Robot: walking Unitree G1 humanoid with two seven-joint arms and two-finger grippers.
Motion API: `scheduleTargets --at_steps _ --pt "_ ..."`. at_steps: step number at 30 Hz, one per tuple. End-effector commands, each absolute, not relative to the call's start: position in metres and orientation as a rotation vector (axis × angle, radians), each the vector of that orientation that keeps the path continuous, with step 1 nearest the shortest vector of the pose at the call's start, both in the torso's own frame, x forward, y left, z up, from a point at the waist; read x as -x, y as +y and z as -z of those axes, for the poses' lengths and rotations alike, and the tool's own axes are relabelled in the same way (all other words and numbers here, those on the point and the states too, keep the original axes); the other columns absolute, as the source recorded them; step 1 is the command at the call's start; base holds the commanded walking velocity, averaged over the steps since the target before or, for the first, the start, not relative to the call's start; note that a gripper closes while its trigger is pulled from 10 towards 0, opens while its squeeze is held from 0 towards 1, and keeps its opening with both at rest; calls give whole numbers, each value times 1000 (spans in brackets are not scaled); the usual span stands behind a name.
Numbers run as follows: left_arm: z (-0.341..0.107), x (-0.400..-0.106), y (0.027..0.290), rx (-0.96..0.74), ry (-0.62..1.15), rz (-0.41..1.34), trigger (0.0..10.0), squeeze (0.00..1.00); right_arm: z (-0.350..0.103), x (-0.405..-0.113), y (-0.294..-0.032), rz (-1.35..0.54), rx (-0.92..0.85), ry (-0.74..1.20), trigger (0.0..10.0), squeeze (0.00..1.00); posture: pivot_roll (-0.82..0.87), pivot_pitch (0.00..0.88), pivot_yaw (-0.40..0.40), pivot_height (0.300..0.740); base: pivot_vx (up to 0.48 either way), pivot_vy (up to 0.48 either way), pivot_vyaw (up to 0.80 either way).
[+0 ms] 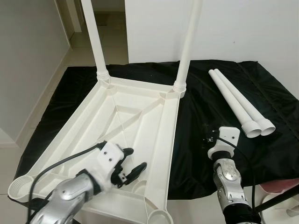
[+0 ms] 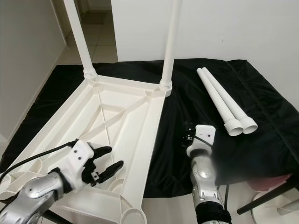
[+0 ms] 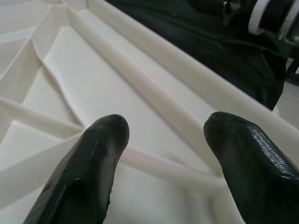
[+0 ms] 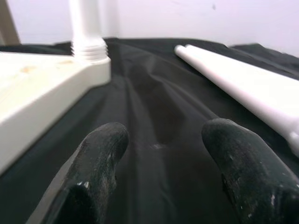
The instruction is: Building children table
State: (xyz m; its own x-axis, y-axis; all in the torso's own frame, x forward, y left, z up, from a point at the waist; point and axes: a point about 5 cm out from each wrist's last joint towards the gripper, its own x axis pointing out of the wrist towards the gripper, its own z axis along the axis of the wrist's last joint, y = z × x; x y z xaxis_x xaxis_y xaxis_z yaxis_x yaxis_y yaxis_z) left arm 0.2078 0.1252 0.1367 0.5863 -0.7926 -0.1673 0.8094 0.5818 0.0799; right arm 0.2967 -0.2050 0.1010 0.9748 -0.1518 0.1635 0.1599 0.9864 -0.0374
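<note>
Two spare legs (image 1: 239, 105): we see them on the black cloth (image 1: 196, 140), beside the upturned tabletop (image 1: 135, 116).
Left gripper (image 1: 133, 163): fingers spread, over our tabletop.
Right gripper (image 4: 161, 140): fingers spread, over the cloth.

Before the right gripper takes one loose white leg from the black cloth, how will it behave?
The loose white legs are round tubes, so one will probably roll if nudged. They look like stiff, light plastic. The smooth surface may slip between the open right gripper fingers.

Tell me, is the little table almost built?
About halfway. Done: two legs stand screwed into the far corners of the upside-down tabletop. In hand: nothing; the left claw hovers open over the tabletop's near end and the right claw is open above the black cloth. Left: two loose legs lie on the cloth, and the near corner sockets are empty.
</note>
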Motion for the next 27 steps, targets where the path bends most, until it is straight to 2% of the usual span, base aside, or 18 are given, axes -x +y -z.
scheduleTargets --at_steps 1,2,3,4,13,14,27 --pt "-140 -201 125 -142 121 1055 10000 0 -100 -296 -207 160 46 -148 10000 0 30 0 3 740 0 0 0" --pt "-140 -201 125 -142 121 1055 10000 0 -100 -296 -207 160 46 -148 10000 0 30 0 3 740 0 0 0" --pt "-137 -195 134 -165 179 1094 10000 439 -99 -296 -209 170 30 -138 10000 0 32 0 0 740 0 0 0" --pt "-135 -192 137 -181 205 1107 10000 1000 -99 -296 -210 172 29 -137 10000 0 33 0 -1 740 0 0 0" --pt "-136 -187 146 -223 233 1143 10000 1000 -101 -299 -209 163 32 -134 10000 0 40 0 -10 740 0 0 0" --pt "-134 -185 150 -238 268 1143 10000 0 -101 -300 -209 161 32 -131 10000 0 43 0 -14 740 0 0 0" --pt "-127 -179 163 -298 358 1159 10000 0 -102 -303 -210 152 39 -123 10000 0 45 0 -16 740 0 0 0"
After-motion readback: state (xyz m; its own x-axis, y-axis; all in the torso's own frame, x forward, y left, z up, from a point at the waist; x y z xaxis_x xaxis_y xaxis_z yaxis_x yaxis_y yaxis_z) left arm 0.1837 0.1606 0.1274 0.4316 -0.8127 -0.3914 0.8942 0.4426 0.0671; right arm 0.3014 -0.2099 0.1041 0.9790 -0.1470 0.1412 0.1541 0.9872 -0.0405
